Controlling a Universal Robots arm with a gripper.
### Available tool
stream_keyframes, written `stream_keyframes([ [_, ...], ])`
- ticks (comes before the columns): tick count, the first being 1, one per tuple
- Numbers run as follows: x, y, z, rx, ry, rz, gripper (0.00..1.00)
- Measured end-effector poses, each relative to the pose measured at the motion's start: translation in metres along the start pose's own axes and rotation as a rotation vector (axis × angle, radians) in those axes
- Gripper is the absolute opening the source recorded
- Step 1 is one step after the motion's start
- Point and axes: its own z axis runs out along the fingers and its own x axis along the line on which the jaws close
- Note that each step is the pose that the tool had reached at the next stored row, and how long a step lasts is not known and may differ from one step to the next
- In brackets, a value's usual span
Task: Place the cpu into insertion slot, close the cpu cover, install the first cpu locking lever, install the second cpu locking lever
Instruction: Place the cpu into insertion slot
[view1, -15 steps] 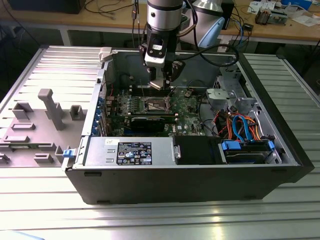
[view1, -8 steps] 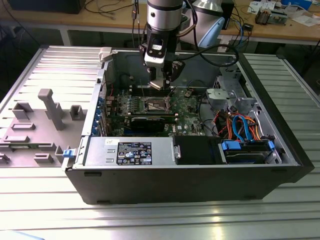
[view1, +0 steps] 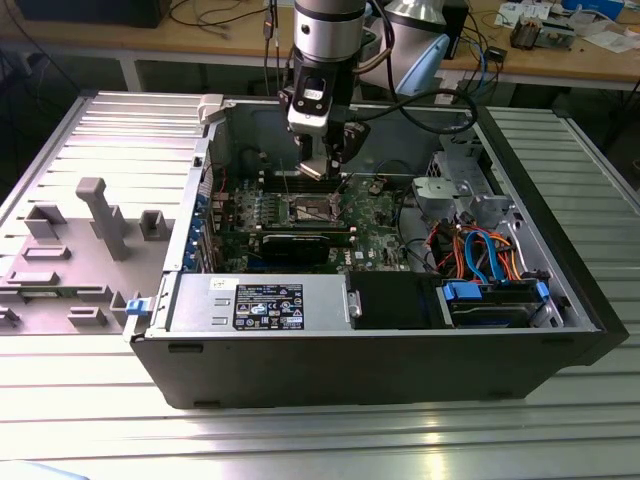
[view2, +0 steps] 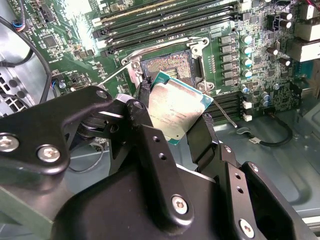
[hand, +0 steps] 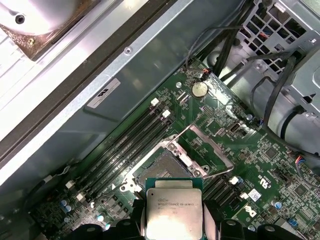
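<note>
My gripper (view2: 173, 116) is clamped on the cpu (hand: 174, 215), pinching two opposite edges. I hold it tilted in the air, just above and beside the slot (hand: 161, 170), not touching it. The slot's contacts lie bare, so nothing is seated. The cover (hand: 186, 159) stands raised, and the levers (view2: 224, 116) look unlatched. By my reckoning all four steps are undone: seating the cpu, closing the cover, both levers

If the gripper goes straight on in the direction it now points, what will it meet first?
Probably the open socket on the green board: the gripper holds the chip just above it, with nothing between them. Depth is hard to judge.
</note>
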Motion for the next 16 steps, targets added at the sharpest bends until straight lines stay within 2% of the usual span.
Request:
stream_keyframes([
  [16, 0.0, 0.0, 0.0001, -0.0005, -0.0011, 0.025, 0.55],
])
